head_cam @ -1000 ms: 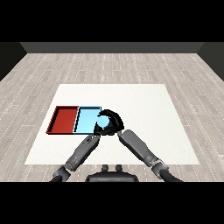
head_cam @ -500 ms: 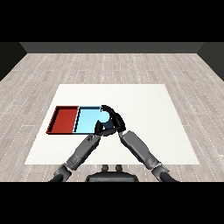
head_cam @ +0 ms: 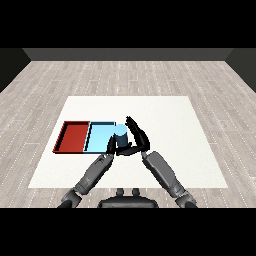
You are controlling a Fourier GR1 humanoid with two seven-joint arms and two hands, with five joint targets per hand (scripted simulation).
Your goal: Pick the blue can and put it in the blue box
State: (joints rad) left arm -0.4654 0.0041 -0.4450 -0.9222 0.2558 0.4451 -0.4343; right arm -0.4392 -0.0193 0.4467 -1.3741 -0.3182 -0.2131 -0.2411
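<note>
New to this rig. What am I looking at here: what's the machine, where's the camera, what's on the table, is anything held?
This is a humanoid robot seen from its own head, looking down and forward across a white table. The two grey forearms coming in from the lower corners are its arms, each ending in a black hand. The view is not mirrored, so the right hand is the one on the right side. On the table a red tray and a light blue tray lie side by side. A blue can stands upright at the blue tray's right edge; the right hand's fingers are open beside it. The left hand sits just beside the can, and its fingers are hard to make out.
</note>
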